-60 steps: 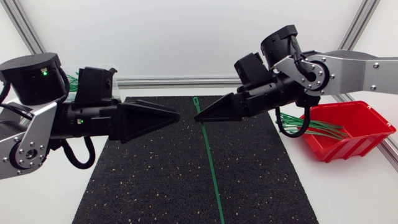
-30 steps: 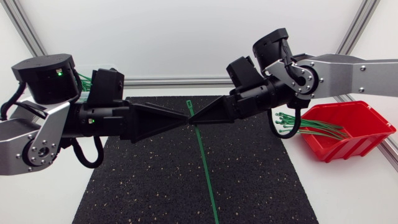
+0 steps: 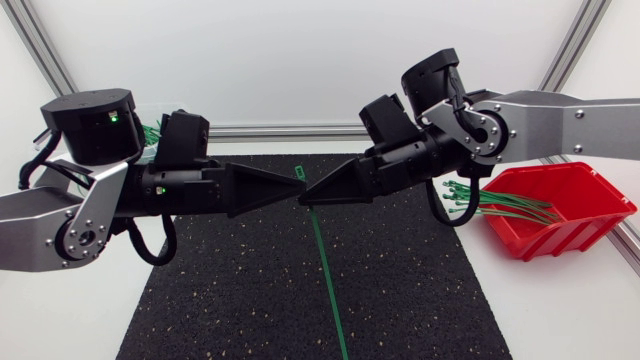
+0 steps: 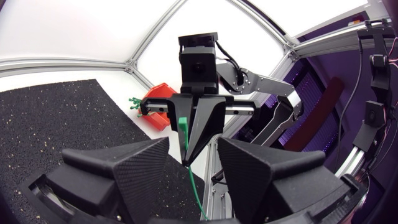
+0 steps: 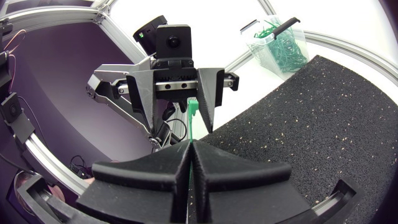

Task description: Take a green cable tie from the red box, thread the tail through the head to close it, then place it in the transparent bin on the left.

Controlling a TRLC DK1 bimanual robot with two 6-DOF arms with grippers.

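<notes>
My right tool is clamped on the tie just below its head, above the mat, with the tail trailing over the mat. My left tool is spread apart at the head. If it closes off-centre, it could twist the head or knock the tie out of my right tool's hold.

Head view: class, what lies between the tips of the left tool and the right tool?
Only the thin green plastic cable tie, gripped near its head by the right tool; the open left tool almost meets it. The head view shows this.
</notes>
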